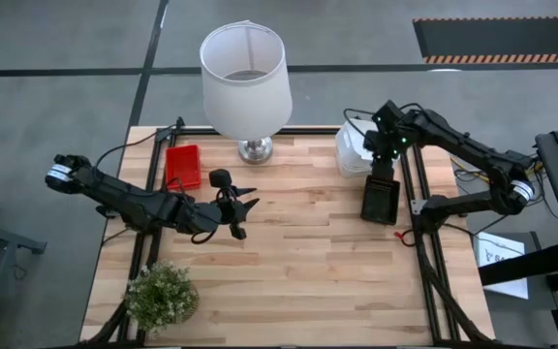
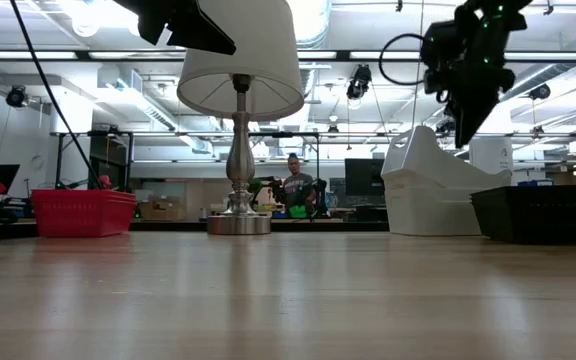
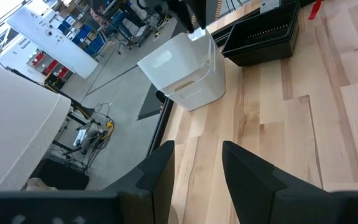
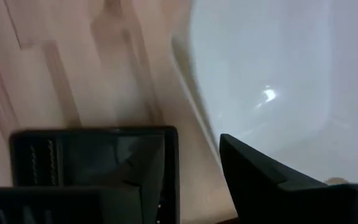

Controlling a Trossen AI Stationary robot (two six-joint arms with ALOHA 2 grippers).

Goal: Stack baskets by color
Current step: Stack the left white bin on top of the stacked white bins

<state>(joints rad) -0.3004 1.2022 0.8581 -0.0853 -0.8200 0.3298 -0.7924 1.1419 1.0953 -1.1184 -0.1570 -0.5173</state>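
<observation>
A stack of white baskets (image 1: pixel 353 151) stands at the table's far right, its top basket (image 2: pixel 423 150) sitting tilted. A black basket (image 1: pixel 381 201) rests on the table just nearer. A red basket (image 1: pixel 183 167) sits far left. My right gripper (image 4: pixel 194 186) hangs open above the gap between the white baskets (image 4: pixel 272 81) and the black basket (image 4: pixel 92 162), pointing steeply down and touching neither. My left gripper (image 3: pixel 197 180) is open and empty, raised over the table's middle left (image 1: pixel 243 206), pointing toward the white baskets (image 3: pixel 185 71).
A lamp with a white shade (image 1: pixel 246 78) stands at the far middle on its metal foot (image 1: pixel 255 149). A small green potted plant (image 1: pixel 161 296) sits at the near left corner. Bare wood (image 1: pixel 298 262) lies across the middle and near side.
</observation>
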